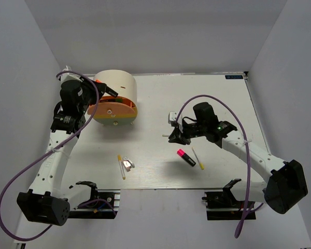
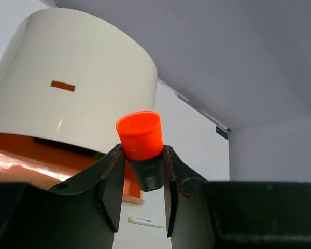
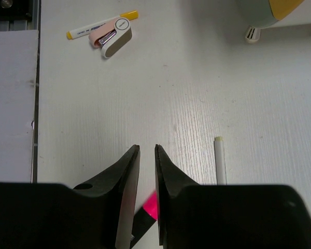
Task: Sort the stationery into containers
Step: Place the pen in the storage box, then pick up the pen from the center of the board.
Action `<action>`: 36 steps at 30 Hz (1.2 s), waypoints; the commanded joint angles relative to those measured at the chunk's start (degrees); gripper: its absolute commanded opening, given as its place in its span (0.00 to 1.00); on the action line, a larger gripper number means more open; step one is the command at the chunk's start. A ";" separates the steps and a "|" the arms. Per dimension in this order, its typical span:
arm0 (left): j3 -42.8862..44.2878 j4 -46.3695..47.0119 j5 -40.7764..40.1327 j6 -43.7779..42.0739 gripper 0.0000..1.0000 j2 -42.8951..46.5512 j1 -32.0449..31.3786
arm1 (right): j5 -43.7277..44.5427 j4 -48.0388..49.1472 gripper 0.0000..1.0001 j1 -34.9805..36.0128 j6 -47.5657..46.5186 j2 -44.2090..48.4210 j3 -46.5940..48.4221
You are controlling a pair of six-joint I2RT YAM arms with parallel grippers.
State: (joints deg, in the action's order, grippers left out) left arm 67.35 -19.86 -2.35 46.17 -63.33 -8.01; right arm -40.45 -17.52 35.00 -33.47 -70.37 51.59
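My left gripper (image 2: 141, 171) is shut on a black marker with an orange cap (image 2: 140, 135), held up beside the cream cabinet (image 2: 78, 83), above its pulled-out orange drawer (image 2: 20, 161). In the top view this gripper (image 1: 95, 88) is at the cabinet's (image 1: 119, 83) left side. My right gripper (image 3: 147, 150) hovers over the table with its jaws nearly together and nothing between them. A pink-capped marker (image 3: 152, 203) lies under it, and a white stick (image 3: 220, 161) lies to its right. A yellow stick (image 3: 93, 27) and the pinkish clip (image 3: 114, 37) lie farther off.
The orange drawer (image 1: 114, 110) juts out toward the table's middle with dark items inside. The pink-capped marker (image 1: 186, 157) lies right of centre toward the front, and the white stick (image 1: 198, 158) near the table's middle. The yellow stick (image 1: 121, 166) and clip (image 1: 127, 164) lie front left. White walls enclose the table.
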 commanded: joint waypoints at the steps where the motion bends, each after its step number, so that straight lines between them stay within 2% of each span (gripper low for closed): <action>1: -1.35 0.35 -2.48 -2.93 0.09 0.40 -0.25 | 0.02 0.91 0.24 -0.02 -0.28 0.76 -0.09; 8: -3.10 -0.71 -3.53 -3.46 0.09 0.93 -0.25 | 0.28 1.17 0.24 -0.11 0.25 0.50 0.35; 11: -3.10 -1.85 -3.54 -4.07 0.16 0.93 -0.25 | 0.19 1.08 0.26 -0.29 0.34 0.41 0.26; 13: -3.10 -2.37 -4.24 -4.60 0.26 0.40 -0.25 | 0.28 1.17 0.26 -0.29 0.25 0.49 0.35; 14: -3.10 -2.38 -4.24 -4.60 0.39 0.40 -0.25 | 0.37 1.26 0.26 -0.37 0.25 0.50 0.35; 16: -3.10 -2.99 -4.24 -5.13 0.49 0.40 -0.25 | 0.63 1.34 0.27 -0.29 0.25 0.50 0.35; 17: -3.10 -3.60 -4.24 -5.13 0.60 0.40 -0.25 | 0.72 1.17 0.29 -0.29 0.25 0.32 0.35; 20: -3.10 -4.13 -4.24 -5.13 0.75 0.40 -0.25 | 1.25 1.35 0.33 -0.20 0.69 0.41 0.35; 23: -2.50 -4.14 -4.24 -5.13 0.84 0.93 -0.25 | 2.83 2.14 0.37 -0.46 2.01 0.23 0.26; 28: -0.13 -4.14 -3.71 -5.13 0.84 1.54 -0.25 | 6.52 4.25 0.43 -0.99 6.13 -0.38 0.53; 30: 1.20 -5.27 -4.76 -5.66 0.84 1.54 -0.25 | 8.00 3.72 0.40 -1.86 6.49 -1.17 1.05; 33: 5.06 -7.29 -5.99 -7.41 0.81 2.85 -0.25 | 8.10 0.13 0.13 -2.48 4.04 -3.27 2.80; 34: 6.98 -7.91 -6.00 -8.37 0.74 2.86 -0.25 | 8.10 -3.97 0.04 -2.57 3.07 -3.89 2.98; 36: 8.75 -10.62 -6.53 -9.69 0.63 4.35 -0.25 | 8.36 -6.38 0.04 -2.57 -0.62 -5.12 3.16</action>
State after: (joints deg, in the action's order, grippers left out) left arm 71.48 -27.35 -7.09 39.48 -62.72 -8.05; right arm -33.06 -18.61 32.67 -30.39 -73.97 52.49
